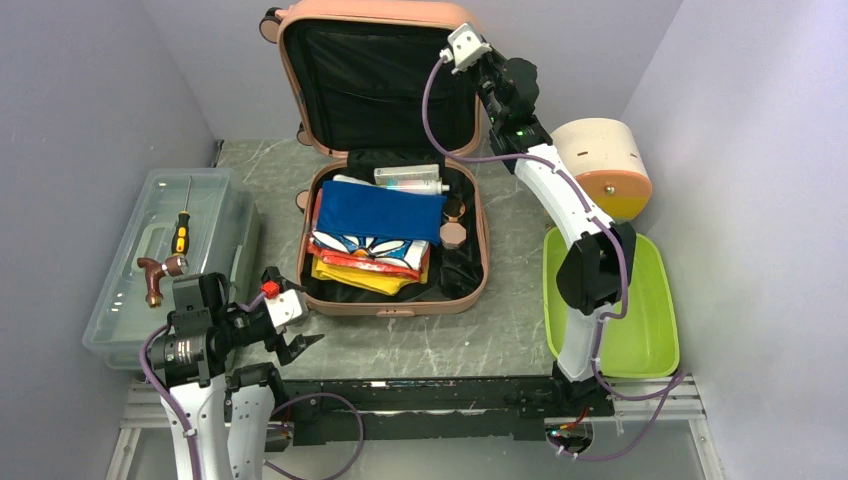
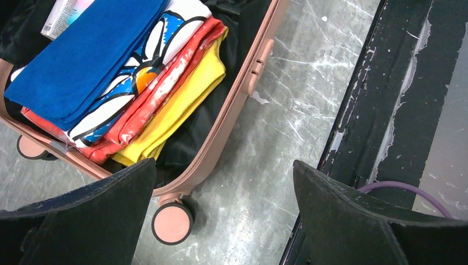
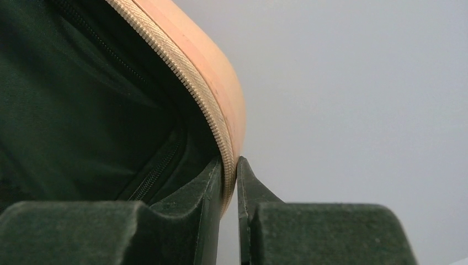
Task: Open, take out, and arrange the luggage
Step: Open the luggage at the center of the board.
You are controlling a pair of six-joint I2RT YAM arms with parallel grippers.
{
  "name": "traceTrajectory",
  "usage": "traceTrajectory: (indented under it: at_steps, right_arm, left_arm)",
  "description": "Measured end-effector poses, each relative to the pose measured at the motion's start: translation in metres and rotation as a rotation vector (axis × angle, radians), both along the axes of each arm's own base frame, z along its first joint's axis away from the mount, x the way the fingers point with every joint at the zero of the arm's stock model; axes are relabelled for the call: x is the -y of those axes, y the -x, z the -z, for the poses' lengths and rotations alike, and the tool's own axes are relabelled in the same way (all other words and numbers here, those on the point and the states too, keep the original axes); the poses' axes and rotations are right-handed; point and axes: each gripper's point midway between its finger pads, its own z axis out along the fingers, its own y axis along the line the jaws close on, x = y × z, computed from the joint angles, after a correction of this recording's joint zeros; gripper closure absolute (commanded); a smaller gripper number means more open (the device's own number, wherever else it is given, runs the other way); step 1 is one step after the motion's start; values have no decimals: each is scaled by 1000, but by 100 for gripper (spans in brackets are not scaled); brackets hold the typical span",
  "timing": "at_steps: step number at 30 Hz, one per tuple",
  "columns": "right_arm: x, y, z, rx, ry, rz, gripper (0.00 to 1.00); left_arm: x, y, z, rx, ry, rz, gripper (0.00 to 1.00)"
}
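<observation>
The salmon-pink luggage lies open mid-table, its black-lined lid standing upright at the back. Inside lie a folded blue cloth, a white-and-blue patterned cloth, a yellow cloth, a white tube and small brown round pieces. My right gripper is at the lid's upper right corner; the right wrist view shows it shut on the zippered lid rim. Low by the luggage's front left corner, my left gripper stands open and holds nothing, close to a wheel.
A clear plastic bin at the left carries a screwdriver and a hammer on its lid. A lime-green tray sits at the right, with a cream and orange cylinder behind it. Walls close in on both sides, and a black rail runs along the front.
</observation>
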Motion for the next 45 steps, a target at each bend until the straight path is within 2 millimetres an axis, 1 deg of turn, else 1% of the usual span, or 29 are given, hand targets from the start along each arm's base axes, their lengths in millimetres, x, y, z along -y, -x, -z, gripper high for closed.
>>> traceTrajectory:
  at_steps: [5,7,9,13,14,16,17,18,19,20,23,25,28,30,33,34,35,37,39,42,44,45]
  right_arm:
    - [3,-19,2,29,8,38,97]
    - [2,-26,3,39,11,44,94]
    - [1,-31,3,51,16,50,80]
    - [0,-40,5,73,37,62,60]
    - [-1,-42,8,73,47,65,57]
    - [-2,-49,19,61,67,73,55]
    - [-3,-53,28,45,81,73,54]
    - [-5,-59,45,9,102,72,53]
    - [-6,-61,53,-6,111,71,50]
    - [-8,-66,66,-31,126,70,49]
    - [-10,-73,100,-97,165,67,48]
    - [-10,-73,111,-118,184,68,47]
    - [-9,-67,114,-134,189,59,42]
    - [-8,-59,117,-158,193,50,40]
    - [-5,-41,119,-212,182,23,24]
    - [-4,-32,115,-236,167,11,17]
    - [-4,-22,111,-264,150,-7,3]
    - [-4,1,99,-316,112,-55,0]
    - [-5,35,81,-363,79,-125,0]
    - [-4,103,60,-411,20,-249,0]
    - [-3,145,58,-426,0,-329,0]
    - [-4,166,63,-438,0,-375,0]
  left_arm:
    - [-2,0,1,-1,-3,-10,1]
    - [-2,-1,2,-1,-5,-14,1]
    - [-3,0,2,-5,-6,-18,1]
    - [-4,-1,3,-4,-7,-26,1]
    - [-4,-1,2,-3,-8,-28,1]
    - [-5,-2,2,-2,-7,-30,0]
    - [-5,-2,2,0,-8,-32,1]
    - [-5,-2,2,1,-8,-33,0]
    - [-5,-3,2,1,-9,-33,1]
    - [-6,-3,3,-2,-8,-36,1]
    - [-7,-4,3,-6,-7,-41,1]
    - [-7,-5,3,-6,-8,-42,1]
    - [-7,-5,3,-6,-7,-45,0]
    - [-7,-5,3,-6,-7,-46,1]
    - [-8,-5,3,-6,-7,-47,1]
    - [-8,-5,3,-6,-7,-47,0]
    - [-8,-5,3,-6,-7,-47,1]
    - [-8,-5,3,-6,-7,-47,1]
    - [-8,-5,3,-6,-7,-47,0]
    - [-8,-5,3,-5,-7,-49,1]
    - [-8,-5,3,-4,-7,-49,1]
    - [-8,-5,3,-3,-8,-49,1]
